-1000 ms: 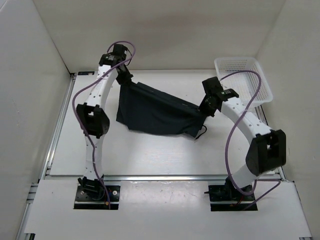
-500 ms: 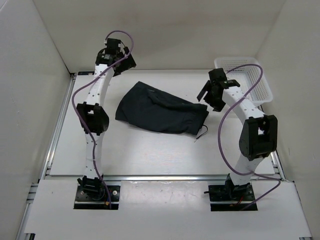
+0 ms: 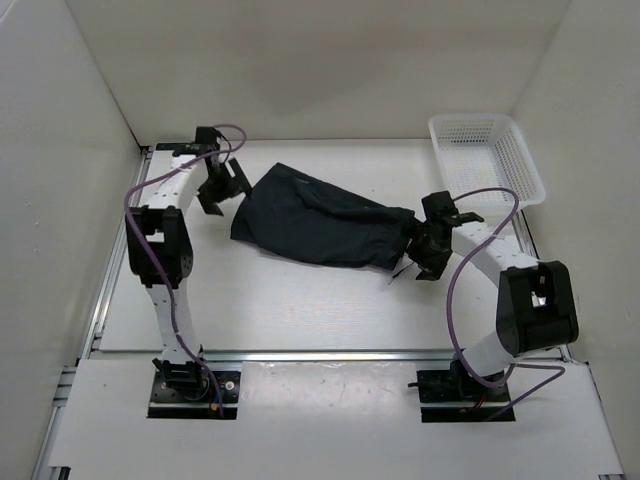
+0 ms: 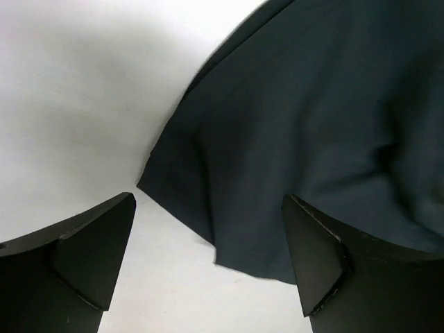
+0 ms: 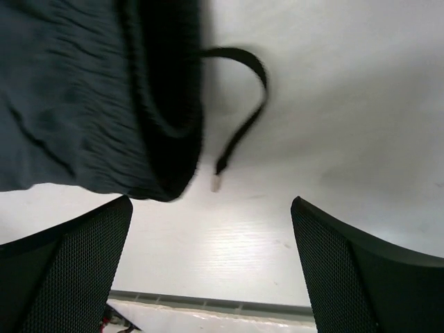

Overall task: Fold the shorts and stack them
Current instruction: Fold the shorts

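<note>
The left tool (image 3: 222, 190) stands released, its two black fingers spread wide with nothing between them. It hangs just beside the left end of the very dark navy soft fabric shorts (image 3: 320, 220). In the left wrist view a hem corner of the cloth points into the gap between the fingers, and the fabric spreads up and to the right from there.

The right tool (image 3: 432, 240) is also released, jaws wide apart and gripping nothing. It sits at the right end of the shorts, just beside the gathered waistband (image 5: 163, 104). In the right wrist view the waistband fills the upper left above the left finger. A thin black drawstring (image 5: 243, 111) loops out from the waistband onto the bare surface between the fingers.

The shorts lie loose on the white counter (image 3: 300, 300) between the two tools, slanting from far left to nearer right. A white plastic mesh basket (image 3: 485, 160) stands at the far right corner, apart from the shorts.
</note>
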Robot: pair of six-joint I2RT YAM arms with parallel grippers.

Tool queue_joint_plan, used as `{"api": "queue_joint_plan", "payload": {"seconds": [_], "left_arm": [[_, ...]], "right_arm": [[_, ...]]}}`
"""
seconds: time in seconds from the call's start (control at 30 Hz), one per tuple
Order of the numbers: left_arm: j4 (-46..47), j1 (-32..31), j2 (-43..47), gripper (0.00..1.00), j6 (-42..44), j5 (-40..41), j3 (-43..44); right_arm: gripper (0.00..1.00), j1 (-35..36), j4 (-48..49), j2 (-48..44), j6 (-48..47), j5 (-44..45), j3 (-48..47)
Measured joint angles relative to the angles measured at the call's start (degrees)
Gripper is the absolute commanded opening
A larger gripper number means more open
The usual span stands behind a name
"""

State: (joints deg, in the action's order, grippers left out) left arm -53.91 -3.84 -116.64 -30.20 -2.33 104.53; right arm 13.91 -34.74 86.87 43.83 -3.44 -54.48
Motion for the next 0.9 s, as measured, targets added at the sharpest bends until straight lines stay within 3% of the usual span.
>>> {"api": "queue_joint_plan", "payload": {"seconds": [0.07,0.27,0.37,0.4,0.53,0.57,0.6,0.67,0.9], "left_arm": [[-0.02,-0.2,-3.96,0.98,-0.33,-0.96,-2.03],[0.07,-0.61,-10.47,0.9,-0.94,-2.25,-2.71],[0.85,-0.94,-12.35,0.77,-0.81,-2.49,0.17],[0.96,-0.96,-13.31,0.72,-0.7,-2.67,1.36],[1.09,-1.18,-16.46,0.32,-0.9,-3.69,6.25],[1.33,-1.27,-17.4,0.11,-0.74,-4.2,7.45],[1.46,-1.33,-18.23,0.1,-0.76,-4.63,8.61],[1.46,-1.55,-19.85,0.1,-0.31,-5.29,11.06],[1.68,-1.77,-21.27,0.1,-0.24,-5.9,15.06]], "right_arm": [[1.0,0.0,2.32,0.7,-0.13,-1.62,-0.07],[0.81,-1.07,9.66,7.08,-0.07,-6.62,-0.13],[0.64,-1.97,11.8,9.79,0.68,-8.39,-0.39],[0.49,-2.21,12.35,10.43,0.85,-8.92,-0.68],[0.19,-2.69,13.97,12.9,0.76,-9.25,-2.16],[0.14,-2.71,14.08,13.42,0.72,-9.33,-2.56],[0.05,-2.86,14.1,13.79,0.57,-9.38,-2.91],[0.0,-3.04,13.6,14.27,-0.15,-9.16,-3.89],[0.0,-4.24,8.94,14.78,-4.7,-5.92,-8.72]]}}
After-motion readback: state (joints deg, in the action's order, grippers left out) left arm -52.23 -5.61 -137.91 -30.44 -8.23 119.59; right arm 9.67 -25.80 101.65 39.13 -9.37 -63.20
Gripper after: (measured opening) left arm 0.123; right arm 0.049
